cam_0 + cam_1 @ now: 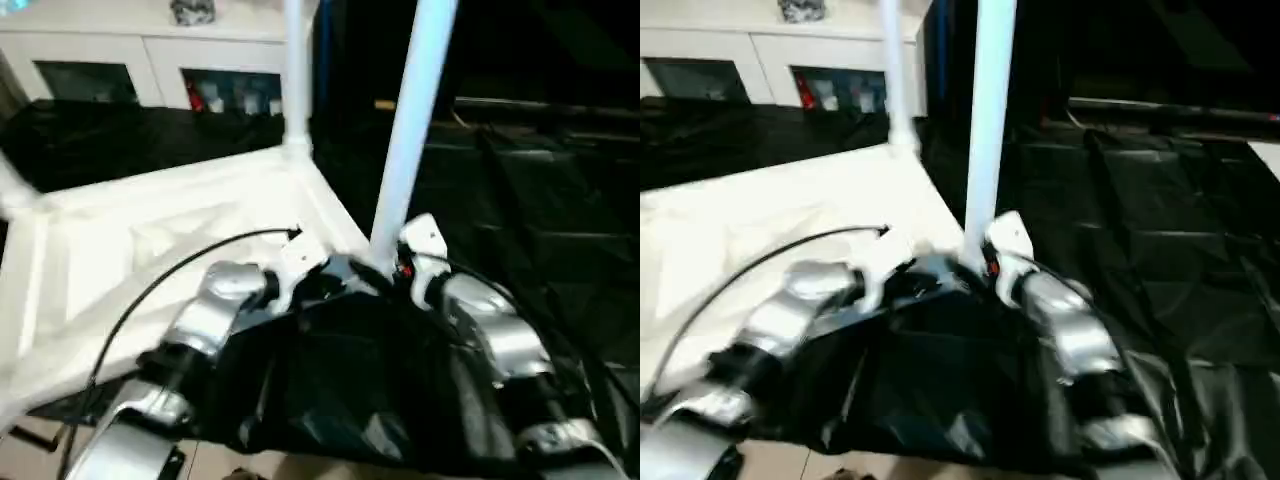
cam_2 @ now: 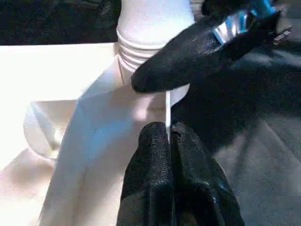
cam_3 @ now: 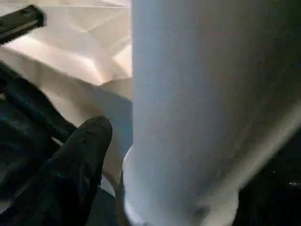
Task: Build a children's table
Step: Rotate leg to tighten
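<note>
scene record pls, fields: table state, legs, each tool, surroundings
table top: white top lying underside up on black sheeting, ribs facing up
legs: near leg upright in the near corner socket; far leg upright in the far corner socket
left tool: fingers pressed together at the rim of the top, beside the near leg's base
right tool: at the base of the near leg; one black finger alongside the tube
surroundings: white cabinet behind the table
</note>
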Available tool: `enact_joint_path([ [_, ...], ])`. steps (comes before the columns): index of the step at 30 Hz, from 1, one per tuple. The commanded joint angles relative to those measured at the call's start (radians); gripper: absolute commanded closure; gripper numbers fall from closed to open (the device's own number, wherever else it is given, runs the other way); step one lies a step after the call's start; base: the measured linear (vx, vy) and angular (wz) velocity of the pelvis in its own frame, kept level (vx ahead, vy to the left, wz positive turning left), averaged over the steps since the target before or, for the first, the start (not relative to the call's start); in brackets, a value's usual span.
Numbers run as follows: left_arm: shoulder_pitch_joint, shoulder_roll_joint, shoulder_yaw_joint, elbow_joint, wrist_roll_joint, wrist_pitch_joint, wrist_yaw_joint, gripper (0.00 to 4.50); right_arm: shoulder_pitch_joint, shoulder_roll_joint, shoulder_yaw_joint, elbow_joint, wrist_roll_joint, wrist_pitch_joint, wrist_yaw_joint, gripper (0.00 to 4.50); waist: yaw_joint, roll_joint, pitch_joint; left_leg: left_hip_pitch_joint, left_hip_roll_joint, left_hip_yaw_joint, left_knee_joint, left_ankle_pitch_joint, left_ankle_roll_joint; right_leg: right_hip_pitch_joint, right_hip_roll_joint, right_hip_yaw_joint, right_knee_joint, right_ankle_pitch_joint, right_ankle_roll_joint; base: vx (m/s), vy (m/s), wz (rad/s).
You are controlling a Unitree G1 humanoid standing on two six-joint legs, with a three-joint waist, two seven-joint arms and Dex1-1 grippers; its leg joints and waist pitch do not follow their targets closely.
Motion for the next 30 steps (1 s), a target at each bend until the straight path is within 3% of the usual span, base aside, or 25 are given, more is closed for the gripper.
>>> enact_joint_path([
  [1, -0.006, 0.002, 0.0, -0.076, -0.084, -0.06, -0.077, 4.5, 0.02, -0.027, 0.051, -0.059, 0.035, -0.003, 0.114, 0.69, 0.002, -0.004, -0.066, 0.018, 0.036, -0.008, -0.073, -0.294, 0.038, 0.045, -0.053, 0.043, -0.085, -0.282, -0.214, 0.0, 0.0, 0.0],
  [3, 0.0, 0.018, -0.001, -0.084, -0.092, -0.059, -0.106, 4.5, 0.031, -0.048, 0.06, -0.081, 0.043, -0.002, 0.158, 0.69, 0.005, -0.003, -0.065, 0.017, 0.038, -0.009, -0.074, -0.298, 0.04, 0.046, -0.053, 0.044, -0.085, -0.281, -0.21, 0.0, 0.0, 0.0],
  [4, 0.004, 0.032, -0.001, -0.09, -0.099, -0.061, -0.13, 4.5, 0.041, -0.067, 0.07, -0.1, 0.05, -0.002, 0.198, 0.69, 0.006, -0.009, -0.065, 0.018, 0.037, -0.007, -0.073, -0.296, 0.041, 0.046, -0.051, 0.043, -0.086, -0.282, -0.209, 0.0, 0.0, 0.0],
  [9, 0.018, 0.061, -0.001, -0.11, -0.111, -0.055, -0.18, 4.5, 0.062, -0.109, 0.101, -0.134, 0.059, 0.001, 0.277, 0.83, 0.011, -0.008, -0.064, 0.02, 0.039, -0.007, -0.073, -0.295, 0.038, 0.041, -0.054, 0.044, -0.084, -0.305, -0.211, 0.0, 0.0, 0.0],
  [10, 0.026, 0.067, -0.002, -0.12, -0.112, -0.052, -0.188, 4.5, 0.066, -0.119, 0.108, -0.14, 0.059, 0.002, 0.293, 1.11, 0.011, -0.008, -0.064, 0.019, 0.039, -0.008, -0.073, -0.295, 0.037, 0.042, -0.054, 0.044, -0.084, -0.306, -0.211, 0.0, 0.0, 0.0],
  [11, 0.028, 0.067, -0.002, -0.122, -0.112, -0.05, -0.188, 4.5, 0.066, -0.12, 0.109, -0.14, 0.058, 0.003, 0.294, 1.18, 0.012, -0.013, -0.064, 0.017, 0.039, -0.008, -0.073, -0.29, 0.04, 0.044, -0.055, 0.045, -0.083, -0.31, -0.205, 0.0, 0.0, 0.0],
  [16, 0.038, 0.068, -0.003, -0.134, -0.116, -0.047, -0.195, 4.5, 0.067, -0.121, 0.109, -0.145, 0.062, 0.005, 0.3, 1.61, 0.013, -0.014, -0.064, 0.017, 0.038, -0.007, -0.072, -0.278, 0.038, 0.042, -0.055, 0.044, -0.085, -0.317, -0.201, 0.0, 0.0, 0.0],
  [23, 0.044, 0.071, -0.004, -0.137, -0.115, -0.045, -0.194, 4.5, 0.077, -0.119, 0.116, -0.15, 0.06, 0.004, 0.304, 1.84, 0.015, -0.014, -0.065, 0.017, 0.037, -0.006, -0.071, -0.263, 0.043, 0.044, -0.054, 0.044, -0.083, -0.298, -0.203, 0.0, 0.0, 0.0],
  [27, 0.008, 0.019, 0.016, -0.076, -0.074, -0.013, -0.066, 4.5, 0.075, -0.057, 0.085, -0.103, 0.032, 0.028, 0.162, 1.85, 0.014, -0.013, -0.064, 0.017, 0.037, -0.007, -0.072, -0.272, 0.031, 0.041, -0.053, 0.044, -0.084, -0.316, -0.198, 0.0, 0.0, 0.0],
  [30, -0.056, -0.055, 0.029, 0.03, -0.017, 0.02, 0.118, 4.5, 0.028, 0.048, 0.027, 0.009, -0.013, 0.052, -0.097, 1.85, 0.006, -0.011, -0.064, 0.017, 0.032, -0.01, -0.073, -0.282, 0.005, 0.041, -0.054, 0.041, -0.087, -0.352, -0.186, 0.0, 0.0, 0.0],
])
